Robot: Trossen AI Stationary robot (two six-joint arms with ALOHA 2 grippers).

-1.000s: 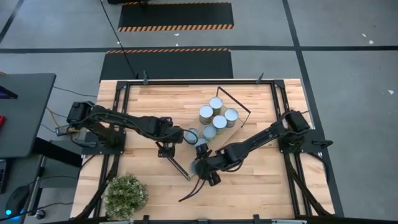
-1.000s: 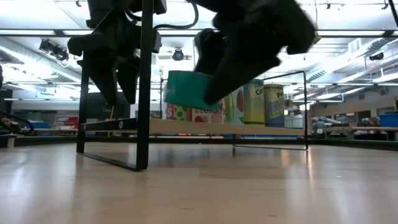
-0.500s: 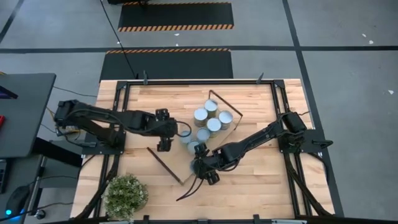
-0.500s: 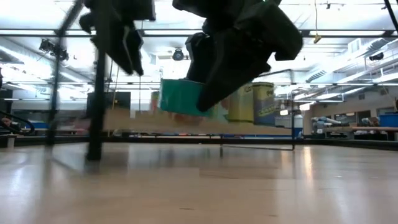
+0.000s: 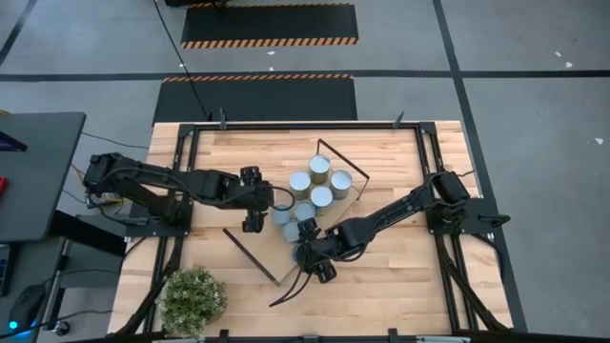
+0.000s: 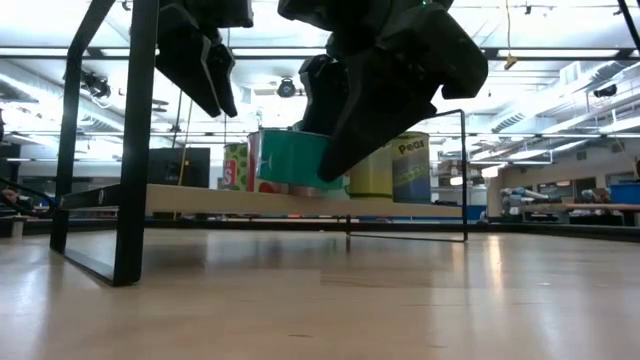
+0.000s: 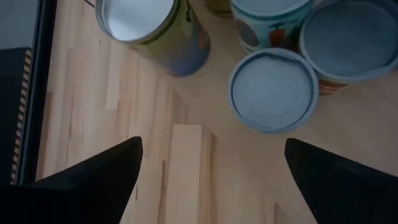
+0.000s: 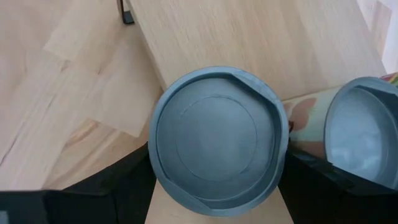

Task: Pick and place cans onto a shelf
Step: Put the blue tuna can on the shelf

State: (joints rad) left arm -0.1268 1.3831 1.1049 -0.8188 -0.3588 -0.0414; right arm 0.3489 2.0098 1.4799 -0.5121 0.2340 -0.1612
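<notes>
Right tool [image 8: 214,186] clamps can [image 8: 216,142], sides hidden; left tool [image 7: 211,174] spread wide, empty, above shelf [image 7: 186,168].

Overhead, table-level, two close wrist views

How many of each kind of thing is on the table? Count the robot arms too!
Cans: 8, one held in the right claw
Shelf: 1
Potted plant: 1
Robot arms: 2, with the left claw open over the shelf
Total: 12
</notes>
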